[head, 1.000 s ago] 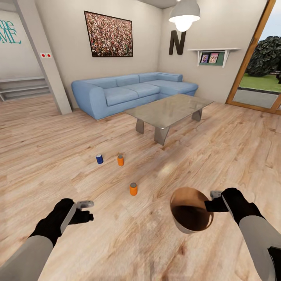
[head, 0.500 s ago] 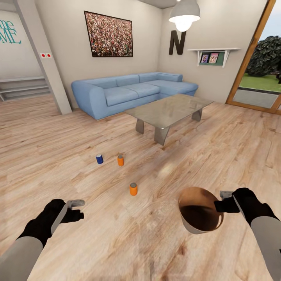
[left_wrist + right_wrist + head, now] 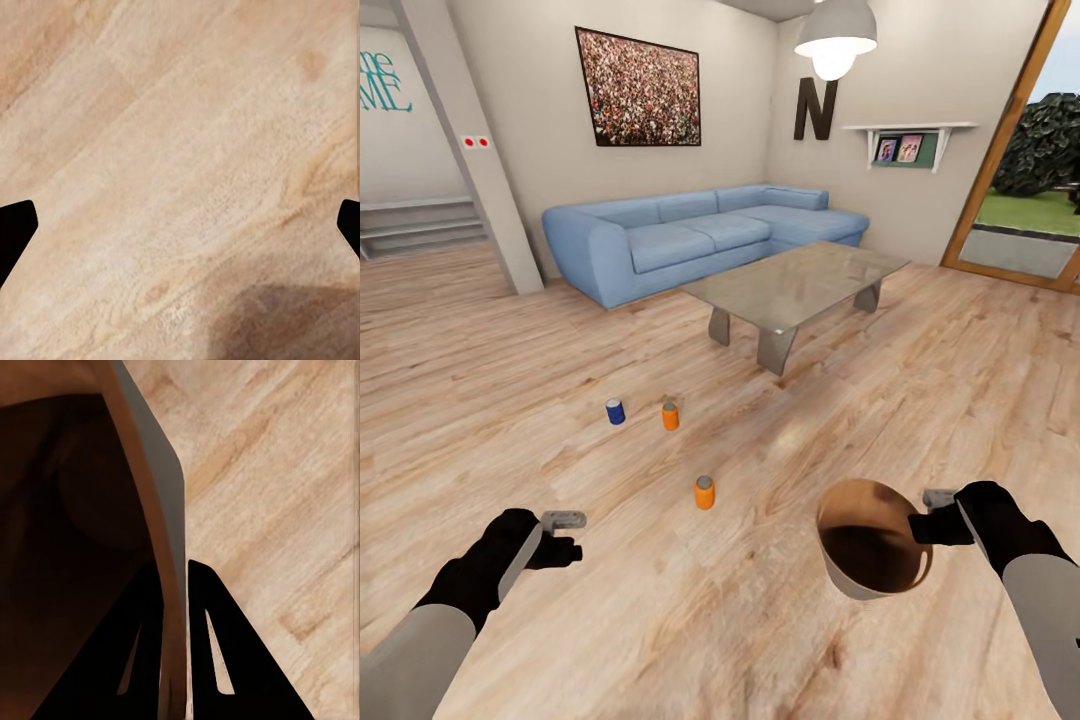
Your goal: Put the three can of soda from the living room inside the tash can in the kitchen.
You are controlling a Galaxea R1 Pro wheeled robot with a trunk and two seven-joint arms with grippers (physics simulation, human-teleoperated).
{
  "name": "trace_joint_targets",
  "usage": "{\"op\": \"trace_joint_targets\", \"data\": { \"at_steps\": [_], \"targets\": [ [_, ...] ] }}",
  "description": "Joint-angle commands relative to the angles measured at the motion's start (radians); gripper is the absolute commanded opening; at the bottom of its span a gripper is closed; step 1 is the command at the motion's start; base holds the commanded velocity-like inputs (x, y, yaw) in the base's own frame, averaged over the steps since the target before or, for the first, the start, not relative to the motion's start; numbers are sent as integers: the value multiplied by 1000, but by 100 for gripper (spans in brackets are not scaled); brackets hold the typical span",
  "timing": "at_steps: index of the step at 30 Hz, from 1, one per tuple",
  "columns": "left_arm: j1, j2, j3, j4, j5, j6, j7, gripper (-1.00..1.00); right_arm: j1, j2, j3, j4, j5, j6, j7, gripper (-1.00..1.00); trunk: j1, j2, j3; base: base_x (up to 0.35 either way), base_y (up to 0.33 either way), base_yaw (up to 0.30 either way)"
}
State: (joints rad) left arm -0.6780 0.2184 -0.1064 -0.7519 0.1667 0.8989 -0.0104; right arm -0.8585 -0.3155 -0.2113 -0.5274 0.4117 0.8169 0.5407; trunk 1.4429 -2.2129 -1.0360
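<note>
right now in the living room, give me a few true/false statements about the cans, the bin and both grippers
1. The right gripper pinches the rim of the trash can. True.
2. One soda can already lies inside the trash can. False: the blue can, the far orange can and the near orange can all stand upright on the wood floor.
3. The left gripper holds a can. False: it is open and empty over the bare floor.
4. The blue can stands to the left of the far orange can, in the head view. True.
5. The cans sit on the coffee table. False: they stand on the floor in front of it.
</note>
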Motion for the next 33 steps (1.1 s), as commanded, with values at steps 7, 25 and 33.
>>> {"op": "trace_joint_targets", "data": {
  "at_steps": [7,25,33],
  "targets": [
    [0,-21,0,-4,-1,4,1,100,-1,5,-2,0,-20,6,4,-100,0,0,0,48,6,0],
    [0,-31,0,5,-2,4,2,100,-1,5,0,-1,-20,12,17,-100,0,0,0,293,0,0],
    [0,-32,2,-1,4,6,-3,100,-1,0,-3,-2,-18,9,20,-100,0,0,0,327,0,0]
  ]
}}
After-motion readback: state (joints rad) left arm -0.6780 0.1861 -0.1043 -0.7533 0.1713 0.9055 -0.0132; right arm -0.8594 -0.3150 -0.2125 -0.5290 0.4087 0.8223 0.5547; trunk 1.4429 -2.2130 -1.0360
